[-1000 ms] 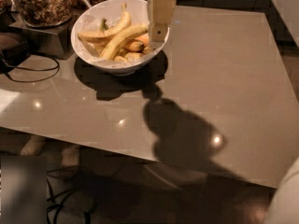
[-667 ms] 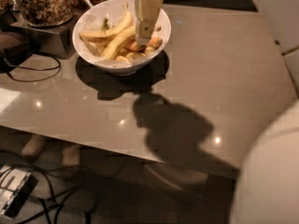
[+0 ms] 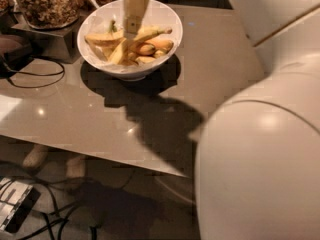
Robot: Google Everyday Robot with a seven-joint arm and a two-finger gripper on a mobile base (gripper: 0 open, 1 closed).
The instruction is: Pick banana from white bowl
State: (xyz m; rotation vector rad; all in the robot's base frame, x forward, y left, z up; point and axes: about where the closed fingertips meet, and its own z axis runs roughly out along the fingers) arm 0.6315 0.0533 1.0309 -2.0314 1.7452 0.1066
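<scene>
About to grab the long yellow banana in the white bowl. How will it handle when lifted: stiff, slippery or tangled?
The banana looks whole and firm, so likely stiff when lifted. Its curved, smooth skin may let it pivot in the tool, which is low over the white bowl. It rests on shorter bananas, so those may shift.

You will find no text, label, brand, number or sign that can be read here, neither on the large round white bowl (image 3: 170, 20) nor on the glass jar of brown granola (image 3: 47, 4). Your gripper (image 3: 132, 26) reaches down into that bowl, near the far left corner of the glossy grey surface (image 3: 75, 109).
</scene>
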